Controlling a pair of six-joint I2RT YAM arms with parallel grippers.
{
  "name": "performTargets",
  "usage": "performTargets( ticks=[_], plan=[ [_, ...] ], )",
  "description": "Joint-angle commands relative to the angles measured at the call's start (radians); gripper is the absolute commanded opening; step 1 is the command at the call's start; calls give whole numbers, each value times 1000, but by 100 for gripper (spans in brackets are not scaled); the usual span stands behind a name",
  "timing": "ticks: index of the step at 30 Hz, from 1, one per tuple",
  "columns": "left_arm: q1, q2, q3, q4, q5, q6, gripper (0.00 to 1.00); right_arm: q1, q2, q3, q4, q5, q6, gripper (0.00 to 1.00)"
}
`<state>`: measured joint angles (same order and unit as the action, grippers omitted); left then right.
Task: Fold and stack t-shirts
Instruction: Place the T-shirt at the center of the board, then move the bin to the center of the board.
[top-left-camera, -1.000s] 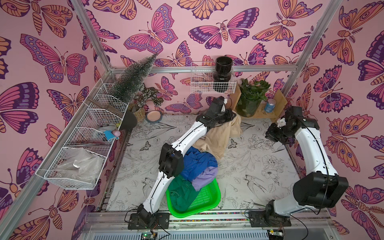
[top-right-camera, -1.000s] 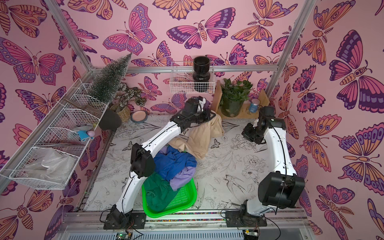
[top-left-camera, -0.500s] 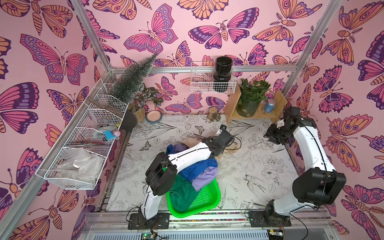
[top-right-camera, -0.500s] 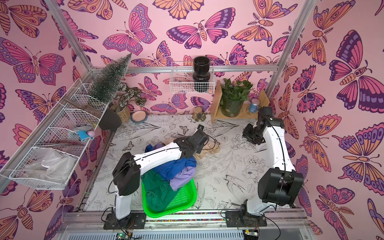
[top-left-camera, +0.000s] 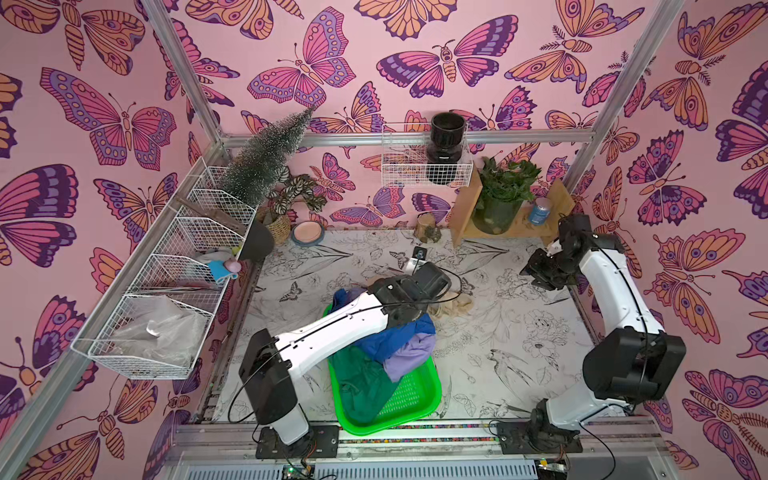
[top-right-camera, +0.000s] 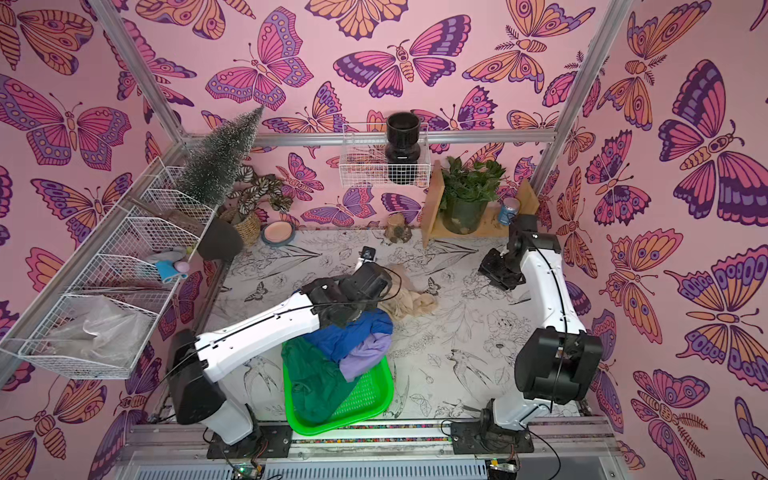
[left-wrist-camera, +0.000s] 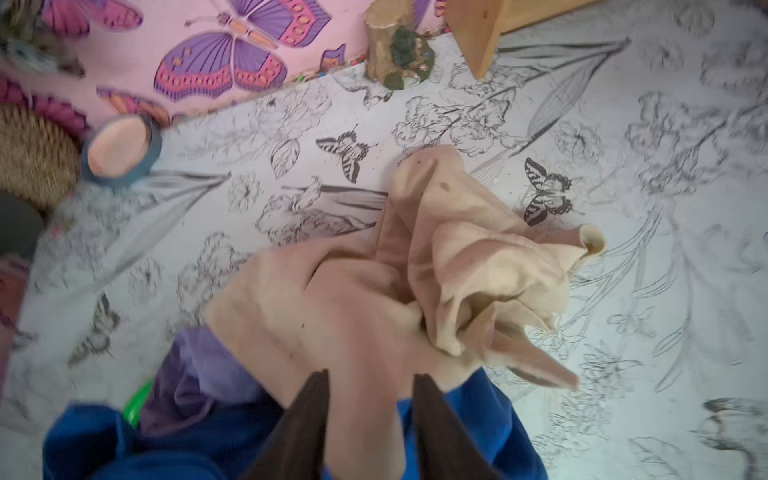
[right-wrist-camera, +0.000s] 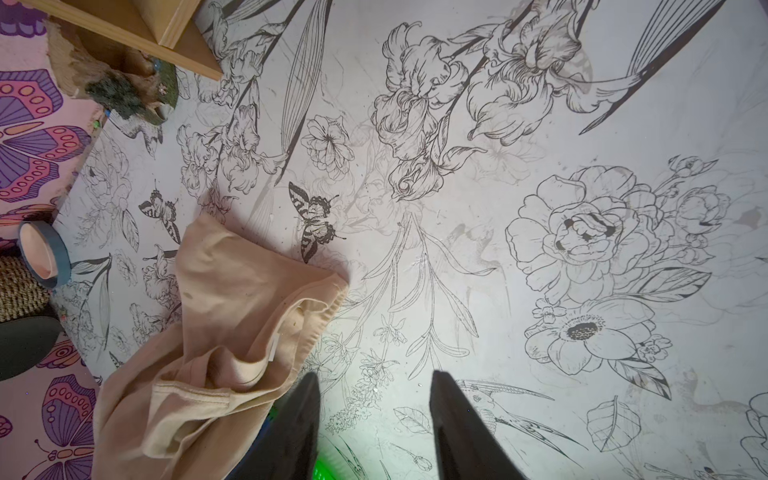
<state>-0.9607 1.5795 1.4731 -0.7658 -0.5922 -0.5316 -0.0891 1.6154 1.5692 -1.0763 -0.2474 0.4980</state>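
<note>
The beige t-shirt (top-left-camera: 451, 307) lies crumpled on the flower-printed mat just beyond the green basket (top-left-camera: 415, 407). My left gripper (left-wrist-camera: 371, 374) hovers well above its near end, jaws a little apart, open, with beige cloth showing between the fingers. In both top views the wrist hides those fingers. Piled in the basket are a royal blue t-shirt (top-left-camera: 395, 340), a lavender one (top-left-camera: 409, 357) and a dark green one (top-left-camera: 361, 382). My right gripper (right-wrist-camera: 375, 374) hangs open and empty above bare mat, to the right of the beige t-shirt (right-wrist-camera: 232, 324).
Wire baskets (top-left-camera: 166, 299) line the left wall. At the back stand a woven plant pot (top-left-camera: 276, 224), a pink bowl (top-left-camera: 307, 232), a small stump (top-left-camera: 428, 228) and a wooden shelf (top-left-camera: 461, 212) with a plant and a blue can (top-left-camera: 539, 211).
The left arm came down from high at the back and laid the beige t-shirt on the mat by the basket. Both grippers went from shut to open.
</note>
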Motion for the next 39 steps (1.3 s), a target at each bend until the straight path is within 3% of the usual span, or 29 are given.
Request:
performTargets(
  ticks=[1,4,8,10,15,23,29,33,36,39],
  plan=[
    [4,-146,-124,-212,-30,-230,0,6,16,-8,-7,-3,7,43],
    [30,-229,-285,-226,33,-325,0,6,40,1,-12,-25,11,40],
    [59,-238,-419,-185,95,-353,0,6,66,11,-28,-35,12,38],
    [80,-233,-497,-108,164,-318,0,6,64,9,-28,-24,12,38],
    [177,-193,-718,72,299,-372,0,7,58,13,-36,0,9,38],
    [549,-88,-780,115,371,-418,0,6,53,22,-45,3,4,37],
    [779,-159,-654,-45,172,-342,0,6,43,25,-48,13,-4,37],
    [1037,-238,-592,-135,75,-261,0,6,45,31,-54,25,-8,37],
    [1265,-296,-578,-146,78,-200,0,6,45,38,-59,26,-12,37],
    [1407,-369,-563,-131,82,-126,0,6,41,40,-61,43,-16,37]
  ],
)
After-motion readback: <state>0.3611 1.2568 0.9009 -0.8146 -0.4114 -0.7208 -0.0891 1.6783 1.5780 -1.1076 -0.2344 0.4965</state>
